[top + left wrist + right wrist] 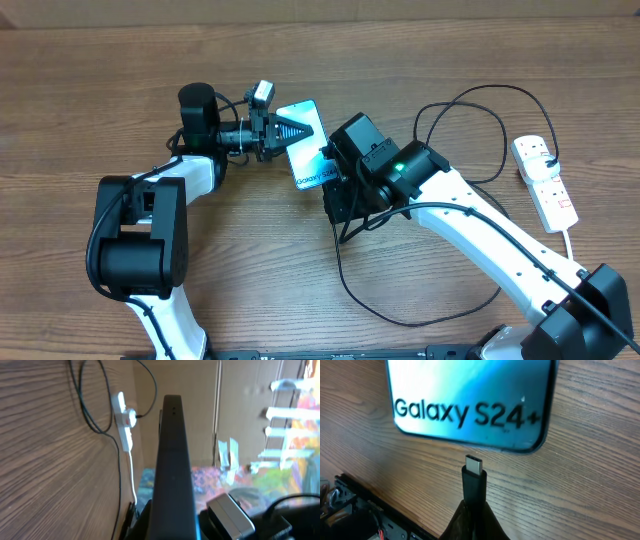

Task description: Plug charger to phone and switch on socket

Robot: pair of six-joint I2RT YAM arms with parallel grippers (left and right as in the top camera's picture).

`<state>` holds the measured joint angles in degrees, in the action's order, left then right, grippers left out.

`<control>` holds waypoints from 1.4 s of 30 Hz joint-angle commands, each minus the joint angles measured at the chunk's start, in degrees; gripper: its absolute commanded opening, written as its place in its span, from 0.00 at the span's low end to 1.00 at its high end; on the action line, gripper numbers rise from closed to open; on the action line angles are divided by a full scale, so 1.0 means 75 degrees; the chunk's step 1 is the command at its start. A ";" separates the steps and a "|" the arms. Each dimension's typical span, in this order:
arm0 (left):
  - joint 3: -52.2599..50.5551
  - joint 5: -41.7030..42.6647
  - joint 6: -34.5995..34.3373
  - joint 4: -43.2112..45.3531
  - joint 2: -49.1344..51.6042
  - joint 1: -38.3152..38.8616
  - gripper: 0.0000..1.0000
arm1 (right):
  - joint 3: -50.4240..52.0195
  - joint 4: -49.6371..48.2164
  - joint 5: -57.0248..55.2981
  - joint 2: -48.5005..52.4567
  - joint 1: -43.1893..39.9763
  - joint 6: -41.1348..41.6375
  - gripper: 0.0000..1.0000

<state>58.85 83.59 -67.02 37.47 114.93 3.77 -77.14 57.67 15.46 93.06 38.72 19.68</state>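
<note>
The left gripper [296, 131] was clamped shut on the top end of the phone [310, 155], between the two arms. The right gripper [472, 512] pinched the charger [473, 480], its tip just short of the phone's bottom edge. The socket [545, 180] lay well apart.

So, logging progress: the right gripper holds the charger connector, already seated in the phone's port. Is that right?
Not seated: in the right wrist view the charger connector, held by the right gripper, stops just short of the phone and its edge, with a visible gap.
</note>
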 commanded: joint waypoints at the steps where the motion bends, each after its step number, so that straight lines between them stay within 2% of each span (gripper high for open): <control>1: 0.0102 0.0618 0.0195 0.0323 -0.0044 0.0044 0.04 | -0.0079 -0.0044 -0.0044 -0.0207 0.0023 0.0006 0.04; 9: 0.0102 0.0580 0.0175 0.0463 -0.0047 0.0052 0.04 | -0.0020 -0.0224 0.0411 -0.0204 0.0023 0.0006 0.04; 14: 0.0102 0.0242 -0.0315 0.0463 -0.0044 0.0050 0.04 | -0.0020 -0.0204 0.0440 -0.0204 0.0023 0.0012 0.04; 21: 0.0102 0.0184 -0.0530 0.0466 -0.0047 0.0050 0.05 | -0.0015 -0.0198 0.0551 -0.0175 0.0023 0.0012 0.04; 42: 0.0102 0.0236 -0.0659 0.0469 -0.0044 0.0052 0.04 | -0.0015 -0.0338 0.0548 0.0012 0.0020 0.0006 0.04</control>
<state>58.85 84.40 -71.66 40.38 114.93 3.77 -77.14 55.55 19.25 93.08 38.72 19.68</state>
